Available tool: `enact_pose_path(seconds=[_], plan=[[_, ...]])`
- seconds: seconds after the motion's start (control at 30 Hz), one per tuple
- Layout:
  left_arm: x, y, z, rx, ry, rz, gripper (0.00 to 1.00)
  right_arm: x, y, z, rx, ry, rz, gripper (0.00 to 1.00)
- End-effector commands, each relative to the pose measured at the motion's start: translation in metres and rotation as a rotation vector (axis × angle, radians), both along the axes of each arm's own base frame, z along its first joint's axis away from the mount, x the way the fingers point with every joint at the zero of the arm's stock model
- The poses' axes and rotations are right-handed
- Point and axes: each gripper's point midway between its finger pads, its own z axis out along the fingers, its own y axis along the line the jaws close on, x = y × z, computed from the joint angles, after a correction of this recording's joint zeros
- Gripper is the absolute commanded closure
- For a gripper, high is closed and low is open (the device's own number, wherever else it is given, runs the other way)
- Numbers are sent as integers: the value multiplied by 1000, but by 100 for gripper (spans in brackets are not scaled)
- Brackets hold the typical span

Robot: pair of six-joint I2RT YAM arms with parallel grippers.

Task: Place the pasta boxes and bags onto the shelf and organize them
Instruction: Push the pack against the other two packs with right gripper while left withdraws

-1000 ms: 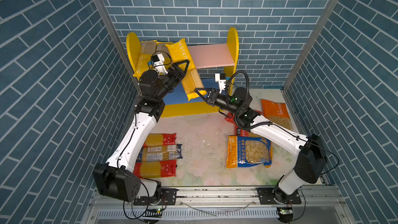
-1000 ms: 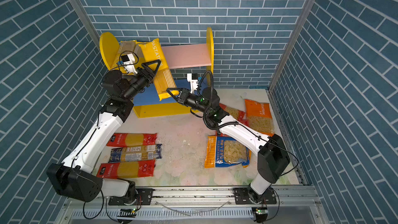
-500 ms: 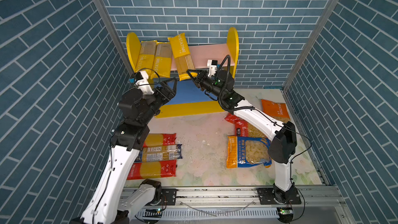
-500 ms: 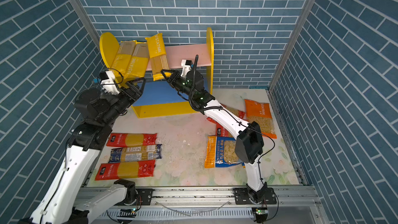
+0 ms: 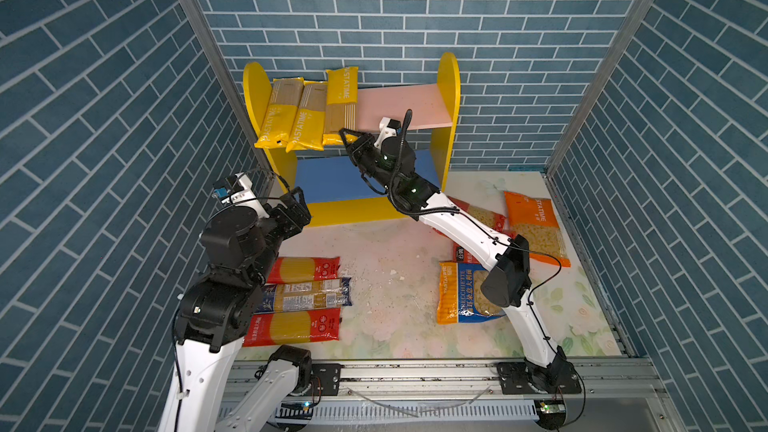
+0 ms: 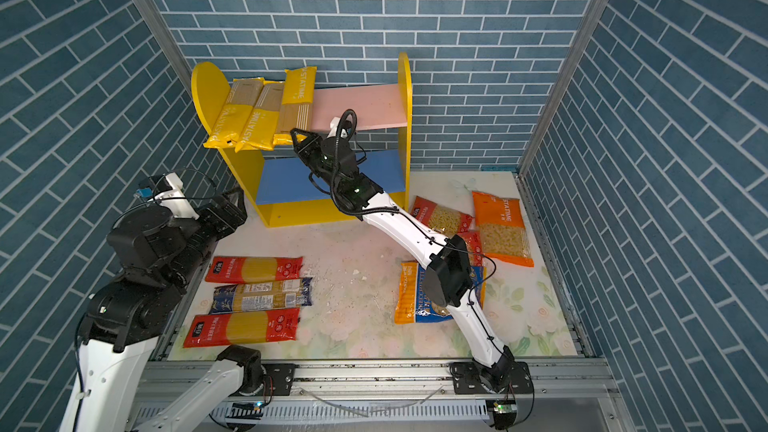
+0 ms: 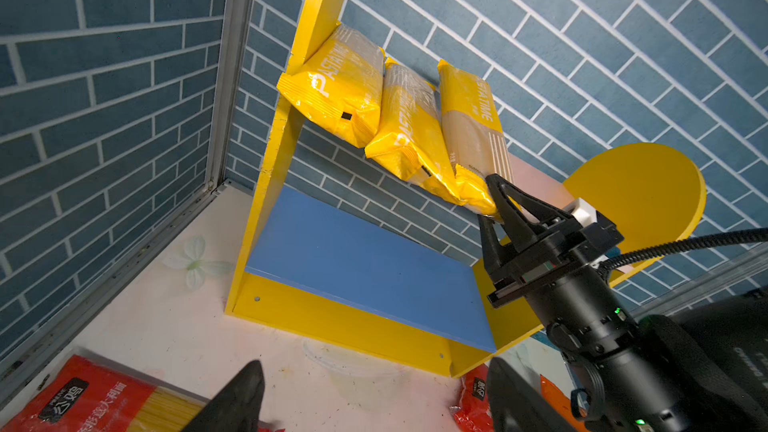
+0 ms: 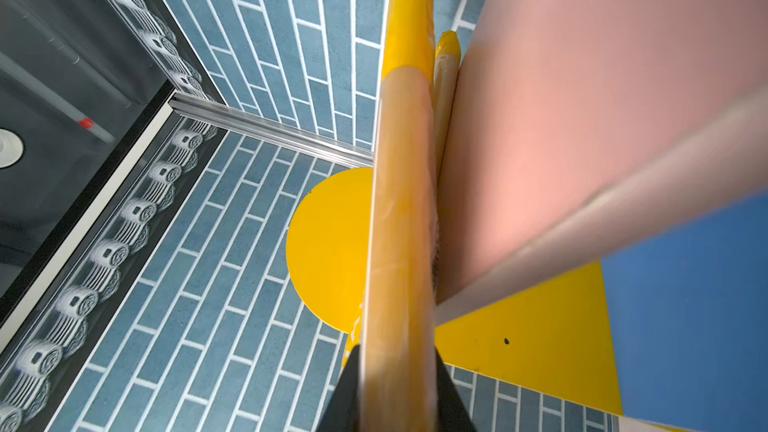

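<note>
Left arm has backed off the shelf (image 5: 451,89) and sits high over the counter (image 5: 386,243). The left gripper (image 5: 298,207) is spread wide and empty. Meanwhile the third yellow pack (image 5: 341,105) has swung up straight. It leans on the pink board (image 5: 399,105) just beside the two yellow packs (image 5: 309,118), lower end overhanging the front edge. The right gripper (image 5: 347,139) is clamped on that lower end. Step in hand: seating pack three. Next, by my read — nudge it flush with its neighbour, let go, retract clear, then start on the spaghetti packs (image 5: 305,295) and short-pasta bags (image 5: 536,226) lying on the counter.
</note>
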Motion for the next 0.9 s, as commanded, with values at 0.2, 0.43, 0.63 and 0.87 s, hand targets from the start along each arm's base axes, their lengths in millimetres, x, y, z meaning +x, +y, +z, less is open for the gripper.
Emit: enact_pose_path(seconds=[0.2,0.43,0.63,0.87], plan=[[15,-15,-6,-25,9,-65,16,-12,-21,54,-21,-77,-67,77],[23,-26,-10,-45,10,-112,16,-1,-24,53,-50,-90,-27,59],[25,-29,-13,-63,14,-122,16,6,-23,48,-49,-94,-3,65],[23,-27,-13,-49,21,-116,16,10,-22,36,-53,-62,70,59]])
